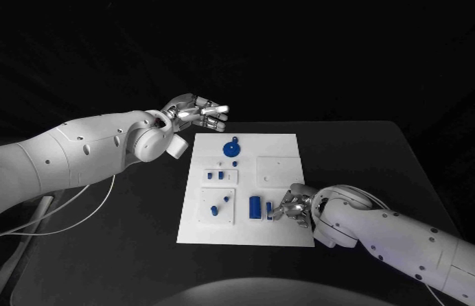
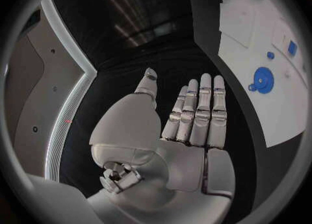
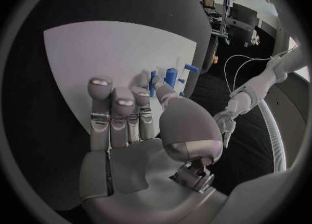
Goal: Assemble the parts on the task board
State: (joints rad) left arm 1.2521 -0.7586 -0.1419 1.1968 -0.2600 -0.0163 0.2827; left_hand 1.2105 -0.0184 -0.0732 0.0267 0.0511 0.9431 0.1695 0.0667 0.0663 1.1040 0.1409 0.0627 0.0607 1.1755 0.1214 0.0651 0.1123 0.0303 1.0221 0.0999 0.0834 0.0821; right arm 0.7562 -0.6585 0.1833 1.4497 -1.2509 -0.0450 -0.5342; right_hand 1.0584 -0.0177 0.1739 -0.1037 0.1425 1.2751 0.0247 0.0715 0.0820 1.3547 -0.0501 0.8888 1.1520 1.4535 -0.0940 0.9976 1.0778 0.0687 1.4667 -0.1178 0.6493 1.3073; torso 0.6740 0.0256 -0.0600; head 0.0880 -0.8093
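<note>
Head view: task board (image 1: 279, 175) sits mid-table; right hand (image 1: 295, 206) is down at its near right edge, fingertips at a small blue part (image 1: 269, 210) standing beside a taller blue block (image 1: 255, 207). Right wrist view shows thumb and a finger pinching that blue part (image 3: 155, 81), other fingers curled above the board. Left hand (image 1: 198, 112) hovers off the board's far left corner, fingers straight and together, holding nothing; round blue disc (image 1: 232, 148) lies near it on the board.
</note>
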